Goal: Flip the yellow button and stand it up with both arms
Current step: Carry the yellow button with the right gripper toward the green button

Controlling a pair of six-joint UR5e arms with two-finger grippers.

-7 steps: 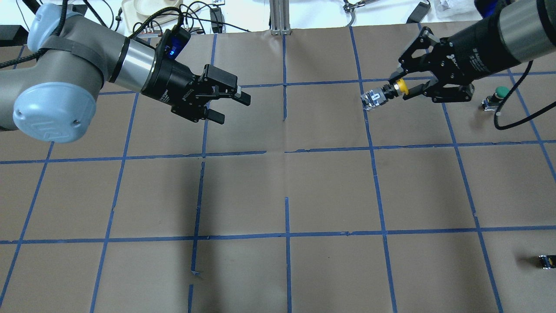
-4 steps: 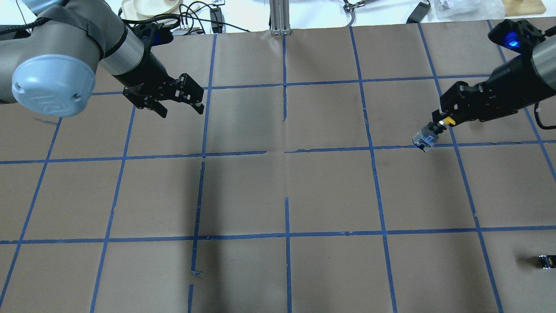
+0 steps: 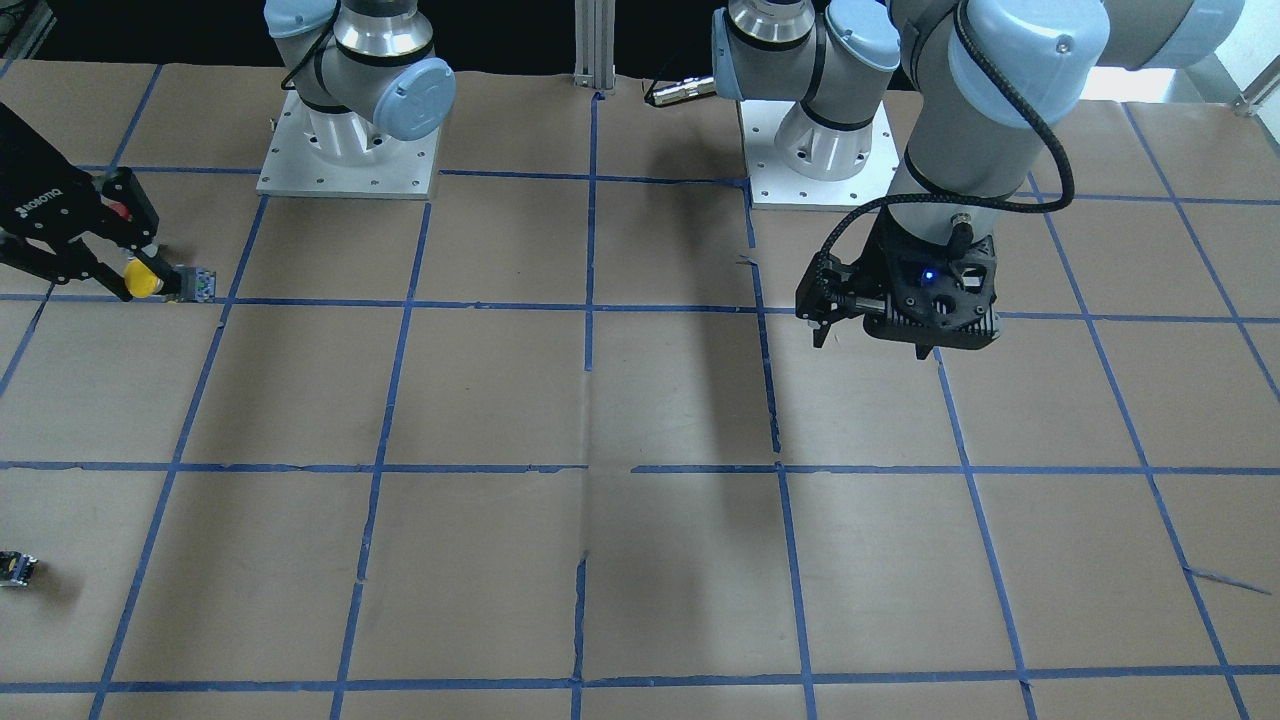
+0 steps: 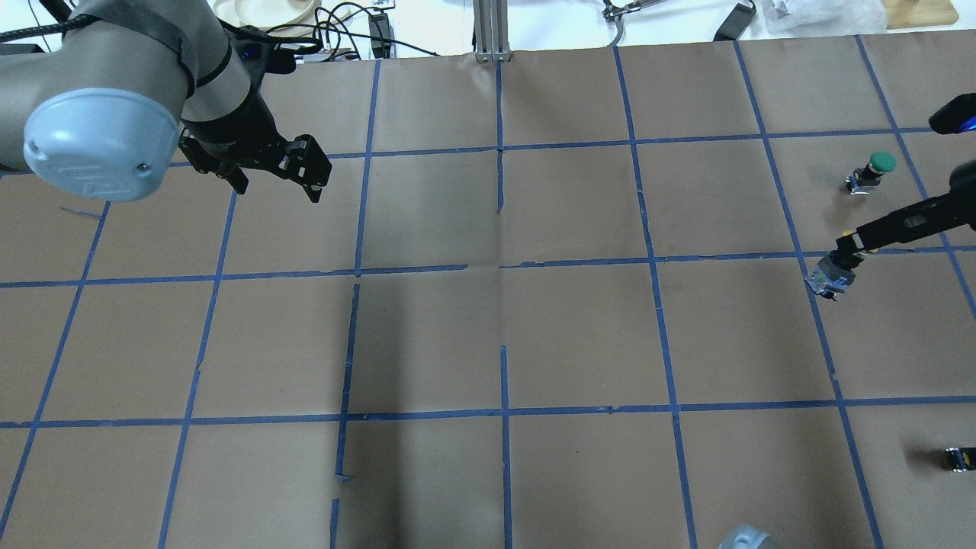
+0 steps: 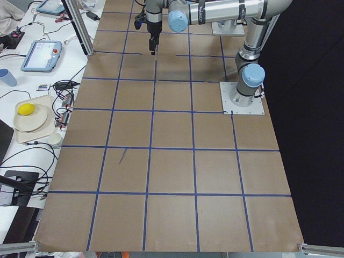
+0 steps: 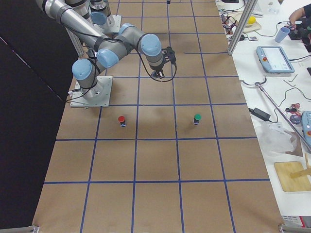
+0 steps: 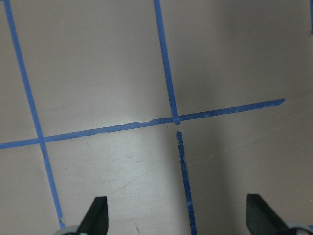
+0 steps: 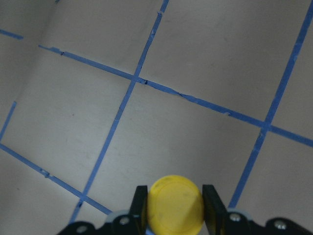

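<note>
The yellow button (image 3: 150, 281) is gripped by its round yellow cap in my right gripper (image 3: 140, 275), its black-grey base sticking out sideways past the fingertips. In the overhead view the button (image 4: 829, 274) hangs at the far right below the right gripper (image 4: 854, 244), over a blue tape line. The right wrist view shows the cap (image 8: 176, 203) clamped between both fingers. The base is clear of the paper. My left gripper (image 4: 278, 183) is open and empty at the far left, also seen from the front (image 3: 870, 340) and in its wrist view (image 7: 178, 218).
A green-capped button (image 4: 877, 169) stands upright just beyond the right gripper. A red-capped button stands at the near right edge, also in the front view (image 3: 15, 568). Brown paper with blue tape grid (image 4: 503, 343) covers the table.
The right gripper carried the yellow button to the right and nearer the robot, uncovering the green button. The left arm drew back to the left, still open.
</note>
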